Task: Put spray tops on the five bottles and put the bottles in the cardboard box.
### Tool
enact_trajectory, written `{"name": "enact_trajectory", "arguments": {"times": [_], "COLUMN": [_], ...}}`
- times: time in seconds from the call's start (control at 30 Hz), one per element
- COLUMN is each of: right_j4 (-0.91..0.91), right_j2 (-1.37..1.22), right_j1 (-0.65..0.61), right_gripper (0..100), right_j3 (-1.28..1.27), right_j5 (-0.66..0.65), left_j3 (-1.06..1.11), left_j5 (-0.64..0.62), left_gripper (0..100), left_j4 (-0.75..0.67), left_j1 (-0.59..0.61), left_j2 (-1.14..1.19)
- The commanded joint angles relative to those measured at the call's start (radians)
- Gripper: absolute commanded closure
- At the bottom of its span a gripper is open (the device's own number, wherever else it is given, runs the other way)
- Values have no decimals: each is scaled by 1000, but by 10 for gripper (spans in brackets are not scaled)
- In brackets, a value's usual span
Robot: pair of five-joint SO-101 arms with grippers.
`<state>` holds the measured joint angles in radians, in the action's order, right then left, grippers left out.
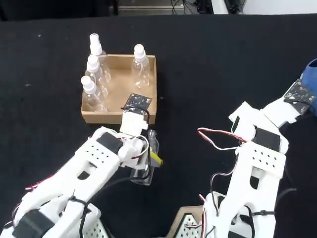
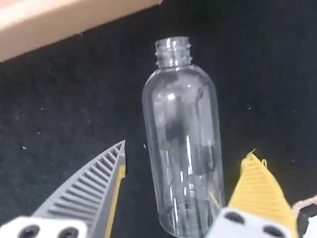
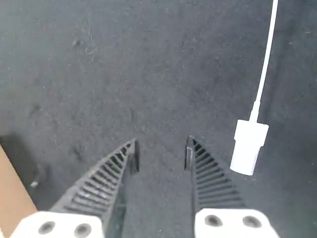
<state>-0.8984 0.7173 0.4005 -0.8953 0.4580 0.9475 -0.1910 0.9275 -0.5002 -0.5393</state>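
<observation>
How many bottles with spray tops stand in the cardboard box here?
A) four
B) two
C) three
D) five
A: four topped bottles stand in the cardboard box; the fifth bottle lies open-necked on the table between the fingers of the left gripper.

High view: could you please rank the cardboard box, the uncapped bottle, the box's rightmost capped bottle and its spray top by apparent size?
1. cardboard box
2. uncapped bottle and capped bottle: too alike to rank, the left hand covering one
3. spray top
</observation>
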Motion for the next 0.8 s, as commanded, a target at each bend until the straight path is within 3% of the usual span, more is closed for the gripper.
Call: {"name": "enact_trajectory", "arguments": {"times": [0.0, 0.17, 0.47, 0.63, 0.7, 0.77], "right_j4": [28, 28, 29, 29, 29, 29], "right_j2": [33, 33, 35, 35, 33, 33], "right_j1": [15, 15, 14, 14, 14, 14], "right_gripper": [874, 874, 874, 874, 874, 874], "right_j3": [1, 1, -10, -13, -13, -13], "right_j5": [-11, -11, -11, -11, -11, -11], "left_j3": [-2, -1, 71, 77, 76, 67], "left_j5": [-6, 9, 311, 442, 482, 517], "left_gripper": [771, 772, 780, 983, 940, 964], "left_j4": [-20, -91, -52, 34, 86, 135], "left_j1": [2, 2, -84, -35, 10, 61], "left_j2": [38, 115, 160, 106, 68, 17]}}
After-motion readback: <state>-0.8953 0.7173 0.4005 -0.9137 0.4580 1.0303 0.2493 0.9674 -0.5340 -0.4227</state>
